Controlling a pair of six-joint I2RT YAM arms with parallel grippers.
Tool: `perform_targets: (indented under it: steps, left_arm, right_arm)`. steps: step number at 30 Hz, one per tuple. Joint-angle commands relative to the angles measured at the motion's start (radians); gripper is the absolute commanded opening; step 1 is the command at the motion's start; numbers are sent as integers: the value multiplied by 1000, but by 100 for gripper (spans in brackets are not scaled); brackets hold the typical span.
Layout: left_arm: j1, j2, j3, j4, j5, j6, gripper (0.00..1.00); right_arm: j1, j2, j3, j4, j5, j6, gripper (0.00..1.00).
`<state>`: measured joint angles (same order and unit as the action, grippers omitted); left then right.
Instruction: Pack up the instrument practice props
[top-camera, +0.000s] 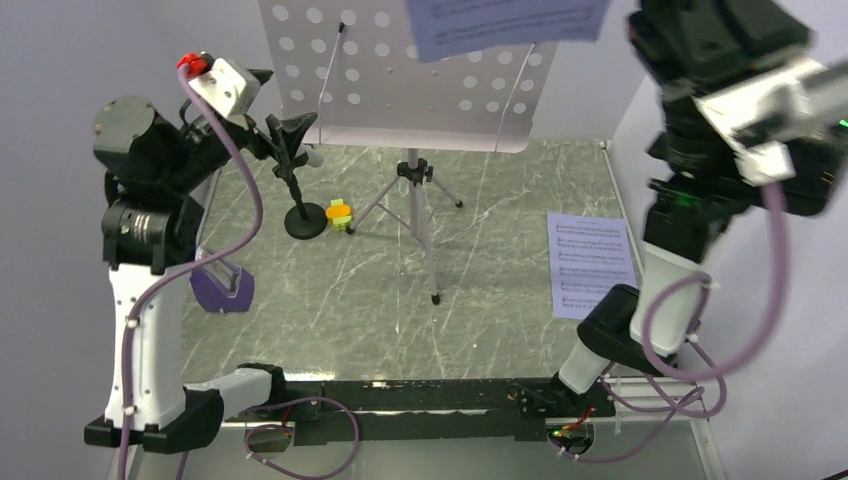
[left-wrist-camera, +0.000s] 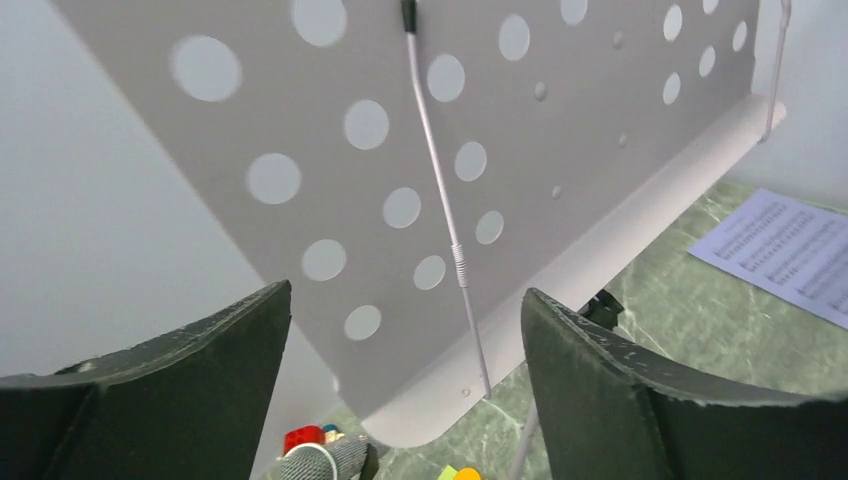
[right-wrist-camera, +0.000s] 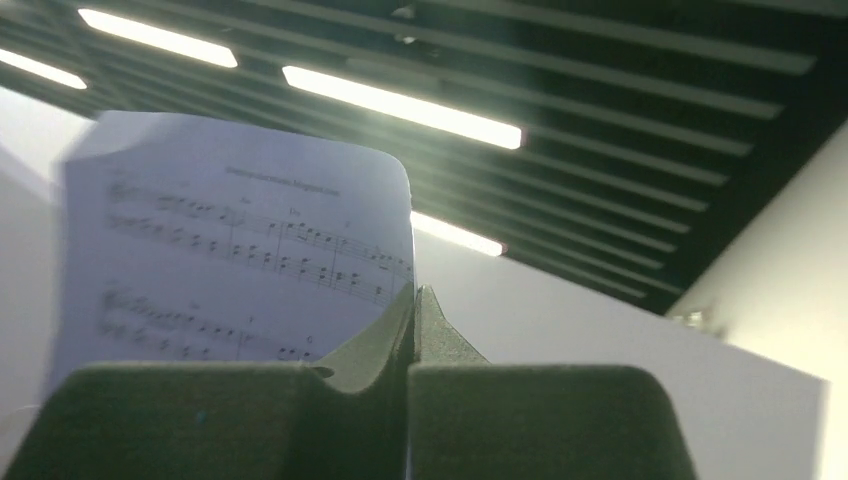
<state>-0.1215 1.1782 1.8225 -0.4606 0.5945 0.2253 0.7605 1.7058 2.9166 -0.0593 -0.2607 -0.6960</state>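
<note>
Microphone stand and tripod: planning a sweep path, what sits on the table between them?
The top external view shows a small orange-and-yellow-green block between the microphone stand's round base and the music stand's tripod legs.

The music stand (top-camera: 400, 90) is pale grey, dotted with rows of round holes, and the table (top-camera: 330, 310) is grey-green marble with thin white veins. The sheet-music page (top-camera: 590, 265) by the table's right edge is pale lavender-blue with black staves, as is the raised page (right-wrist-camera: 240, 250). At the left edge the metronome (top-camera: 210, 292) is purple. Near the far-left corner the block (top-camera: 340, 214) is orange over yellow-green, beside the silver-headed, black-based microphone (top-camera: 304, 218).
</note>
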Motion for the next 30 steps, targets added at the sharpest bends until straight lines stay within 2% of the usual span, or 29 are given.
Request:
perform_targets:
  steps: [1, 4, 8, 10, 14, 16, 23, 30]
  left_arm:
    - [19, -76, 56, -5, -125, 26, 91]
    - [23, -125, 35, -23, -151, 34, 94]
    - [26, -225, -99, -71, -118, 45, 94]
    - [33, -276, -177, -103, -98, 55, 94]
    - [41, -373, -351, -146, -76, 83, 94]
    - [51, -415, -431, -156, -77, 86, 94]
    - [99, -501, -604, -213, 56, 94, 93]
    - [110, -536, -705, -196, 169, 67, 93]
  right_arm:
    - [2, -149, -22, -55, 99, -134, 0]
    - [2, -287, -161, -139, 192, -177, 0]
    - [-34, -511, -444, -227, 313, -178, 0]
    - [-117, -650, -657, -216, 334, -133, 0]
    - [-250, -932, -1179, -126, 357, -144, 0]
    - [-304, -1046, -1331, -132, 388, -104, 0]
    - [-431, -1198, -1599, -335, 483, 135, 0]
    - [-433, -1200, -1780, -345, 483, 148, 0]
